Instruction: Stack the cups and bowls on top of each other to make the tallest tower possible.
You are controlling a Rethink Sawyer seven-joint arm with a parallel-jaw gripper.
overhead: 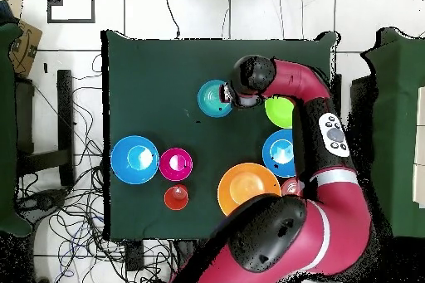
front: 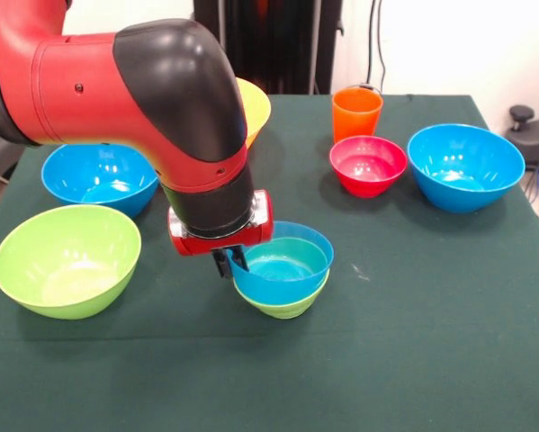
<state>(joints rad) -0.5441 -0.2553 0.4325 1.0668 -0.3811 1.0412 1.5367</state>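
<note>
Near the table's middle stands the tower point(front: 282, 274) point(overhead: 214, 99): a small lime bowl at the bottom, a blue bowl in it, and a teal-green inside showing on top. My gripper point(front: 230, 263) point(overhead: 226, 95) is down at the blue bowl's left rim in the front view, fingers straddling it and shut on it. An orange cup point(front: 356, 112) point(overhead: 175, 198) stands upright at the back. Loose bowls lie around: a large lime one point(front: 67, 259) point(overhead: 280, 112), two blue ones, a red-pink one point(front: 368, 165) point(overhead: 175, 163).
A yellow-orange bowl point(front: 258, 108) point(overhead: 247, 188) sits partly hidden behind my arm. The arm's bulk covers the upper left of the front view. The green-clothed table point(front: 386, 360) ends close behind the cup and right of the right-hand blue bowl.
</note>
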